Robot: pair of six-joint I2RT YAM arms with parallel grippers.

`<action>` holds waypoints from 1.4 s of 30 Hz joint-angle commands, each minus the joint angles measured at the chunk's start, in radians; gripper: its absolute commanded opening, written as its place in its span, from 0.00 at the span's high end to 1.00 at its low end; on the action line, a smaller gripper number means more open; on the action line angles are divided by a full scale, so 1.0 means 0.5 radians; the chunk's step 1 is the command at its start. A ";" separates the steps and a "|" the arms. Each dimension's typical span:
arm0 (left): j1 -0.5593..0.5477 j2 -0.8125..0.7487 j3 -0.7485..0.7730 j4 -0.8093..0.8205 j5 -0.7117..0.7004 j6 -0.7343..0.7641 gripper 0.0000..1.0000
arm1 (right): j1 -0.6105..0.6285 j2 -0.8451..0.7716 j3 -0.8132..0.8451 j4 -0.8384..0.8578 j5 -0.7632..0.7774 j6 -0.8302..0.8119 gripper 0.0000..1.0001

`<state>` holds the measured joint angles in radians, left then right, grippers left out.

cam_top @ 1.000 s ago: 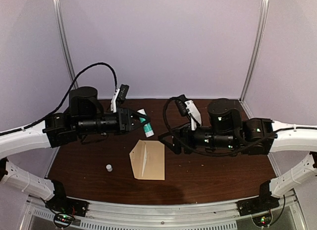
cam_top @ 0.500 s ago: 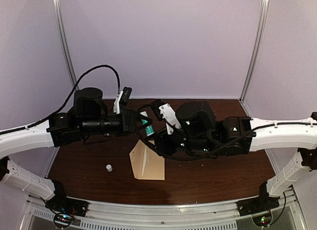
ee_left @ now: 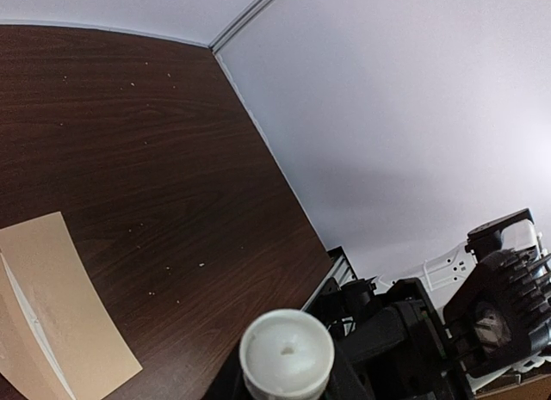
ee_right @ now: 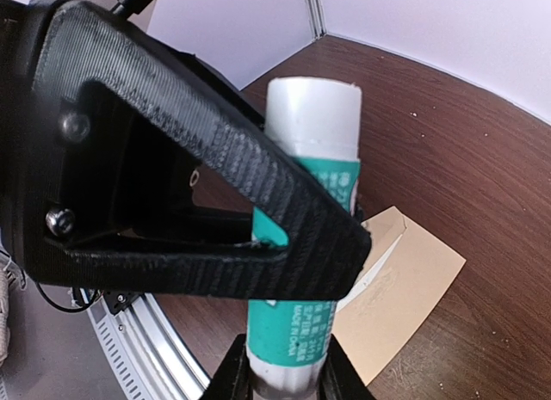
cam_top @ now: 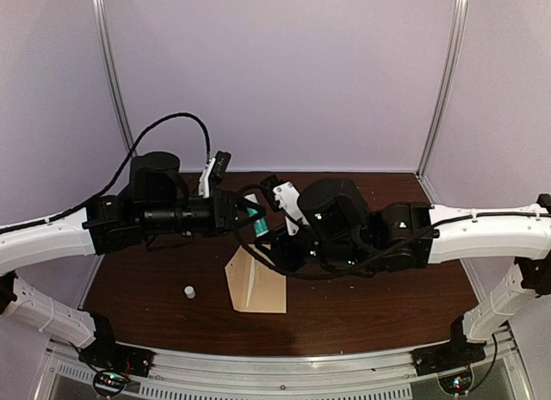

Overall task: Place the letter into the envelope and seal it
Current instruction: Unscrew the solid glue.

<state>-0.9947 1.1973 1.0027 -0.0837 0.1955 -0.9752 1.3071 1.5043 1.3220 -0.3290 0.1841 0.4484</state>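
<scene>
A teal and white glue stick (ee_right: 312, 181) is held above the table in my left gripper (cam_top: 244, 214), whose black finger crosses its middle in the right wrist view. My right gripper (ee_right: 284, 376) is shut round the stick's lower white end. The left wrist view shows the stick's round white end (ee_left: 287, 353) between the left fingers. The tan envelope (cam_top: 261, 286) lies flat on the table below, also in the right wrist view (ee_right: 405, 288) and the left wrist view (ee_left: 52, 305). A thin pale strip runs along its flap line. The letter does not show as a separate sheet.
A small white cap (cam_top: 188, 291) stands on the dark wooden table (cam_top: 362, 305) left of the envelope. Pale walls close in the back and sides. Both arms meet over the middle of the table.
My right arm has moved a little left from just beside the glue stick to my left gripper, and its fingers now close round the glue stick's end. The left gripper has barely moved.
</scene>
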 commanded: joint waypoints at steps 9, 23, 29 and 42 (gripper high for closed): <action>0.004 -0.017 0.012 0.151 0.307 0.225 1.00 | -0.181 -0.268 -0.280 0.632 -0.668 0.175 0.98; 0.005 -0.134 -0.130 0.522 0.823 0.370 1.00 | -0.402 -0.319 -0.656 1.701 -1.831 0.682 0.99; 0.007 -0.114 -0.096 0.473 0.628 0.329 1.00 | -0.405 -0.334 -0.672 1.656 -1.790 0.652 0.86; 0.091 -0.081 0.024 0.177 0.040 0.094 1.00 | -0.317 -0.517 -0.376 0.308 -0.558 0.002 0.25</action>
<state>-0.9600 1.1534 0.9794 0.0307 0.3164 -0.8833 1.1172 1.2690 1.0946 0.0299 -0.3428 0.5461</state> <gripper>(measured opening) 0.218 0.746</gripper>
